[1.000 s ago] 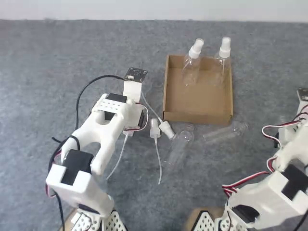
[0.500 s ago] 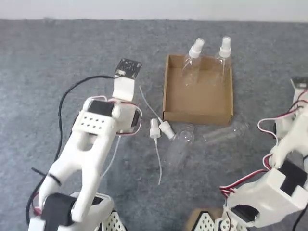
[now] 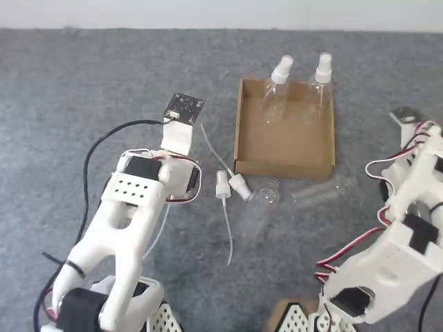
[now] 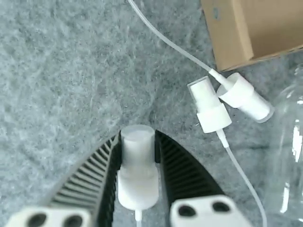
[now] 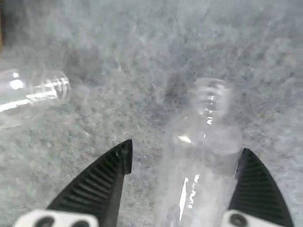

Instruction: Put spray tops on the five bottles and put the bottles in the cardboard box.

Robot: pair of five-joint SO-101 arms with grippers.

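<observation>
My left gripper (image 4: 137, 139) is shut on a white spray top (image 4: 137, 165), held just above the grey carpet. Two more spray tops (image 4: 208, 109) (image 4: 244, 97) with long tubes lie past it, beside the corner of the cardboard box (image 4: 236, 28). My right gripper (image 5: 185, 151) is open with a clear uncapped bottle (image 5: 203, 123) between its fingers, close to one of them. Another uncapped bottle (image 5: 33, 92) lies farther off. In the high view, two capped bottles (image 3: 277, 93) (image 3: 320, 90) stand in the box (image 3: 284, 168), and two open bottles (image 3: 257, 207) (image 3: 324, 190) lie before it.
The left arm (image 3: 149, 187) stands left of the loose spray tops (image 3: 222, 185), the right arm (image 3: 415, 207) at the table's right edge. Black and red cables trail from both. Both arm bases sit at the near edge. Bare carpet stretches left of the box.
The left arm has lifted its spray top almost straight up. The right arm has shifted slightly toward the far side at the right edge.
</observation>
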